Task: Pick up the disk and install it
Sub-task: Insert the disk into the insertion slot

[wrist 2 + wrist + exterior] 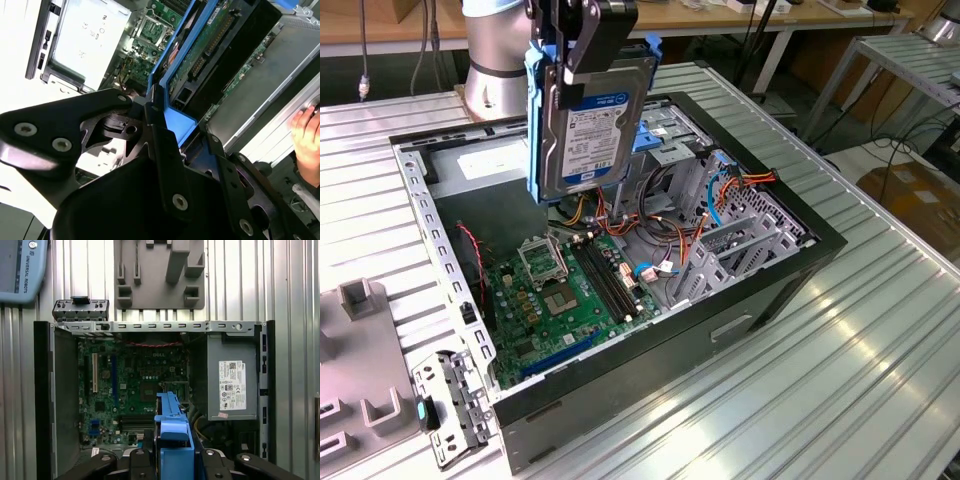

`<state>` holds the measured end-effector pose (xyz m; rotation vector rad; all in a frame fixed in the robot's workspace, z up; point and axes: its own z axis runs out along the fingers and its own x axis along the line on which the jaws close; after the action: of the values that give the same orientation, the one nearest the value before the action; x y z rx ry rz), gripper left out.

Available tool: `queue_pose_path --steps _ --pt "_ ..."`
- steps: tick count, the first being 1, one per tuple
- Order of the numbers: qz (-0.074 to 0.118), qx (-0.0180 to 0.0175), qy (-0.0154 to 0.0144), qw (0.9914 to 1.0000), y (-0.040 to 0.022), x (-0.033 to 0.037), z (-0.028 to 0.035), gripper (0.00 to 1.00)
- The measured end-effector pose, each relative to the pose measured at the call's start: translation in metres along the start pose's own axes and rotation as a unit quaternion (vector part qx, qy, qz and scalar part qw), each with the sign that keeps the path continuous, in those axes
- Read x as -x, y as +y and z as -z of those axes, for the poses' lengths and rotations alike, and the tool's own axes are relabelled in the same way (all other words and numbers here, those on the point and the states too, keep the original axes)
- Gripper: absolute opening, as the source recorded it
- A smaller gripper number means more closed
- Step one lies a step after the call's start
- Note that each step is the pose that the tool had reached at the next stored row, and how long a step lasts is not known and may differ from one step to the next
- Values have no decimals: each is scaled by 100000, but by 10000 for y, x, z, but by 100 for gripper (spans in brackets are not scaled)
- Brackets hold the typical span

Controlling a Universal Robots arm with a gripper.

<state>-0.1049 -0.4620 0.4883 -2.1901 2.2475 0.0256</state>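
Observation:
The disk [582, 125] hangs upright above the open computer case [760, 290], over the back edge of the motherboard [570, 290]. It has a grey metal body with a label and blue carrier rails. My gripper [584, 55] is shut on the disk's upper end from above. In the second wrist view the black fingers [167, 165] clamp the disk's blue rail [175, 70], and its green circuit board [210, 45] faces sideways. In the first wrist view the blue rail [172, 435] sticks out from the gripper [172, 462] above the motherboard [130, 380].
Inside the case are the power supply [232, 385], a metal drive cage [740, 240] and loose coloured cables [720, 190]. A grey fixture plate [160, 275] and a removed bracket [450, 400] lie beside the case. A person's hand [305, 132] rests nearby.

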Motion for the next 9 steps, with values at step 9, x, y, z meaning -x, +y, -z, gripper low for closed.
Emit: queue_pose_path --steps 9 --pt "-5 -7 173 100000 -20 -104 -1 37"
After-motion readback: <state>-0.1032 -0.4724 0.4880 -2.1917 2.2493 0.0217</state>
